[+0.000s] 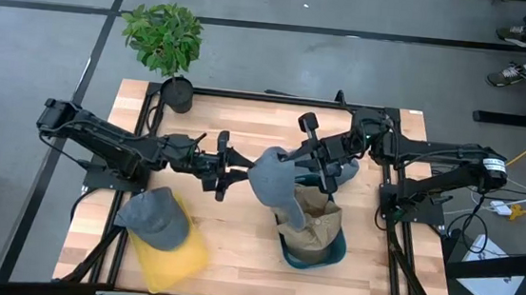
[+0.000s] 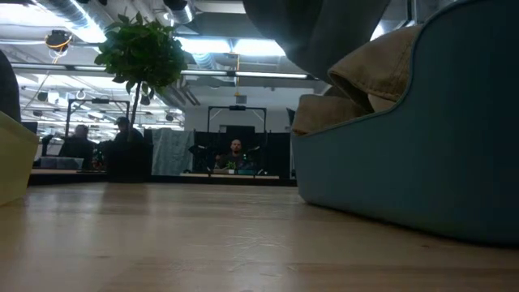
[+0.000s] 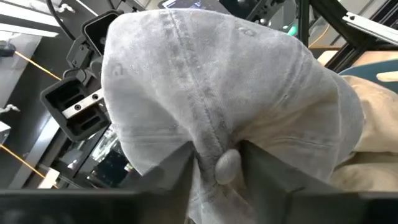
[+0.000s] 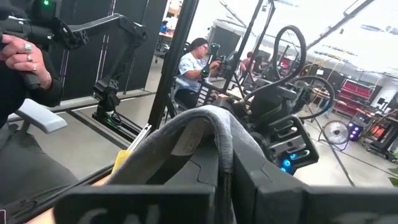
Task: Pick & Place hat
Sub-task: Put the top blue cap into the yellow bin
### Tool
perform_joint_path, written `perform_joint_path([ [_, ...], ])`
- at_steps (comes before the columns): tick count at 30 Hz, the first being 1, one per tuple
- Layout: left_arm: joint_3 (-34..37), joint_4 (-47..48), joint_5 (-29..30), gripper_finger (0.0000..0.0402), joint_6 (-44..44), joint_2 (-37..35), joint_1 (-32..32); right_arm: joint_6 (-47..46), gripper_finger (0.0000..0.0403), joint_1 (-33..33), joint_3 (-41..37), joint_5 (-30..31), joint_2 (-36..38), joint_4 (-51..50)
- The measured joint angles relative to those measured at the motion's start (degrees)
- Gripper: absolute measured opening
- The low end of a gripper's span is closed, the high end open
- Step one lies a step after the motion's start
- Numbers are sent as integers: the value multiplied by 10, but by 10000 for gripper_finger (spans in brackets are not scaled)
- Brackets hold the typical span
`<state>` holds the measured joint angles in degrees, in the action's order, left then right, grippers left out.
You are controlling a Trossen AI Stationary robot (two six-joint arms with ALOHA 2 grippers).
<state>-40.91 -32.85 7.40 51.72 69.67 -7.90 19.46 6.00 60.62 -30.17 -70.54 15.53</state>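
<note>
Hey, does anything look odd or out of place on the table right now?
Only the grey hat: it hangs crumpled in mid-air above the blue bin, pinched between the left gripper and right gripper.

Grey cap point(image 1: 273, 179) — soft, creased cloth, lifted off the table at its centre, brim drooping over a tan cap point(image 1: 318, 219) in a teal bin point(image 1: 314, 257)

a potted plant point(image 1: 165, 39) stands at the table's point(image 1: 234, 260) far left corner. people sit at desks in the room beyond, and shoes point(image 1: 515, 36) show far right.
</note>
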Motion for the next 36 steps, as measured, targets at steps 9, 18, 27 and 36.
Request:
perform_joint_path([
  [9, 0, 43, 0, 24, -50, 0, -25, -15, 42, 0, 0, 13, -4, -25],
  [18, 0, 187, 68, 24, -176, -66, -36, -46, 65, 2, 0, 155, -4, -84],
  [27, 0, 337, 175, 24, -257, -184, -36, -82, 136, 2, 0, 245, -3, -148],
  [36, 0, 421, 279, 24, -425, -229, -24, -133, 193, 2, 0, 343, -8, -175],
])
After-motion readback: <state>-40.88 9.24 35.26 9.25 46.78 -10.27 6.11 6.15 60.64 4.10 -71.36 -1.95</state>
